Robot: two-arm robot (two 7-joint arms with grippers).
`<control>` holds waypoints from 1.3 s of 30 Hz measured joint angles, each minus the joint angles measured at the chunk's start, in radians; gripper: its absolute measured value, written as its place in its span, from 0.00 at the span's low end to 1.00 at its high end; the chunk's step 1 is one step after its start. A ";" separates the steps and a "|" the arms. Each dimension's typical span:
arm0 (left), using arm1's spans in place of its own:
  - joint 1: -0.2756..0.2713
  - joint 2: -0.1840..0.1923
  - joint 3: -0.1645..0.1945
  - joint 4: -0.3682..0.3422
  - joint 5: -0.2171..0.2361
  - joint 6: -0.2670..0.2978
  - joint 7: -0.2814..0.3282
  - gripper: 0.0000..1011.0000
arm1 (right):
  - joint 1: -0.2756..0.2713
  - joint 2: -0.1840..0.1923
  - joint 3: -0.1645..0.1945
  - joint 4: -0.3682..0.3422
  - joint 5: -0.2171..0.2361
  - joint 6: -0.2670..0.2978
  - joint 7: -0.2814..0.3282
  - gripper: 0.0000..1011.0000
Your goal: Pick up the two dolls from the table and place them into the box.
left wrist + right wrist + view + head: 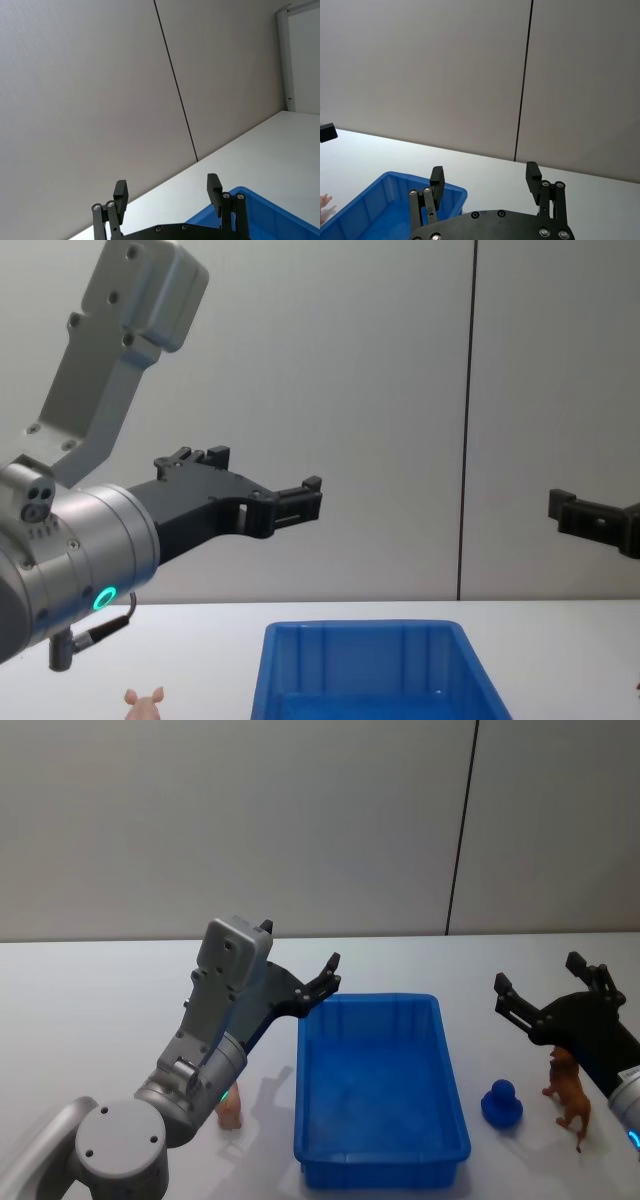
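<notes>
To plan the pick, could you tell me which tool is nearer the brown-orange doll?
Right. The right tool hovers close above the brown-orange doll; the left tool is across the box, at its left.

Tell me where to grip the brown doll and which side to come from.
Take the brown doll across its torso, coming from above with the open right gripper. The torso is its thickest part; legs and tail look too thin.

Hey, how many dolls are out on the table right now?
2. The pink doll stands left of the box, partly hidden by the left arm; the brown doll stands right of it.
</notes>
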 joint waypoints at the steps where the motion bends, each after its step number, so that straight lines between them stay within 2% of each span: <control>1: 0.000 0.000 0.000 0.000 0.000 0.000 0.000 0.99 | 0.000 0.000 0.000 0.000 0.000 0.000 0.000 0.99; 39: 0.000 0.000 0.000 0.000 0.000 0.000 0.000 0.99 | 0.000 0.000 0.000 0.000 0.000 0.000 0.000 0.99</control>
